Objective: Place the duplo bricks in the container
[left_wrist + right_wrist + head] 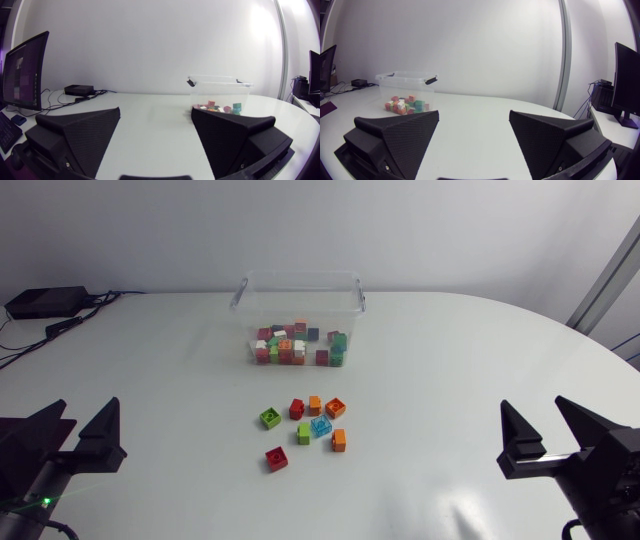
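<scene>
A clear plastic container point(300, 292) stands at the table's far middle with several coloured duplo bricks point(297, 346) inside. In front of it lies a loose cluster of bricks: green point(270, 417), red point(297, 409), orange point(335, 408), light blue point(321, 426) and a lone red one point(276, 458). My left gripper point(78, 432) rests open at the near left, and my right gripper point(548, 428) rests open at the near right, both far from the bricks. The left wrist view shows the container point(220, 86) ahead of its open gripper point(156, 131). The right wrist view shows the container point(405, 80) beyond its open gripper point(474, 131).
A black box point(45, 302) with cables sits at the far left corner of the white table point(460, 380). The table's curved edge runs along the right side.
</scene>
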`<state>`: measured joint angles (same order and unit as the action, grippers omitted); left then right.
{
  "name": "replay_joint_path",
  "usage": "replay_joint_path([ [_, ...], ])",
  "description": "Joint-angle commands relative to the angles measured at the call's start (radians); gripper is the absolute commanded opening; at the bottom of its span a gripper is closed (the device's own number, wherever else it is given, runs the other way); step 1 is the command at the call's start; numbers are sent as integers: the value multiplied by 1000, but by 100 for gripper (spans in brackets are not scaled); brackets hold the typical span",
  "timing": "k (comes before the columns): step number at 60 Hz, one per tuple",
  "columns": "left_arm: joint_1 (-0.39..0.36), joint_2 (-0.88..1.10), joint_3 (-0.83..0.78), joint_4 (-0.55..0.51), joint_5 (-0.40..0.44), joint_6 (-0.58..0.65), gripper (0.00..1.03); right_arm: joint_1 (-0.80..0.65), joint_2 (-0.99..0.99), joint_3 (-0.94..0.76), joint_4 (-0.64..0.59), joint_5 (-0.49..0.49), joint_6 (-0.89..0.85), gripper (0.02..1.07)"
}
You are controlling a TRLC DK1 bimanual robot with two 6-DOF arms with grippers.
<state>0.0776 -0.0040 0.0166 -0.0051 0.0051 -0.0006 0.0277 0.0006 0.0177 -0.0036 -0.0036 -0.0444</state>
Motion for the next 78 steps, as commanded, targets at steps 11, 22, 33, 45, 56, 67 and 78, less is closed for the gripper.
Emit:
replay_joint_path([
  [11,-2,-10,-15,-1,-4,-12,99,5,-5,-18,-6,-3,18,103],
  [22,-6,-11,-15,-1,-4,-19,99,9,-7,-18,-6,-3,17,103],
  [33,1,-8,25,-33,-4,-21,99,12,-7,-16,-4,-4,14,103],
  [45,-9,85,131,-81,-2,-38,99,14,10,64,-38,-6,12,103],
  [56,-61,384,316,-91,-1,-75,99,18,210,200,-39,-12,12,103],
  [67,-136,684,460,-147,-2,-98,99,46,414,303,-41,-12,12,103],
  [78,-220,885,542,-151,-31,-82,99,109,558,375,-42,1,15,103],
])
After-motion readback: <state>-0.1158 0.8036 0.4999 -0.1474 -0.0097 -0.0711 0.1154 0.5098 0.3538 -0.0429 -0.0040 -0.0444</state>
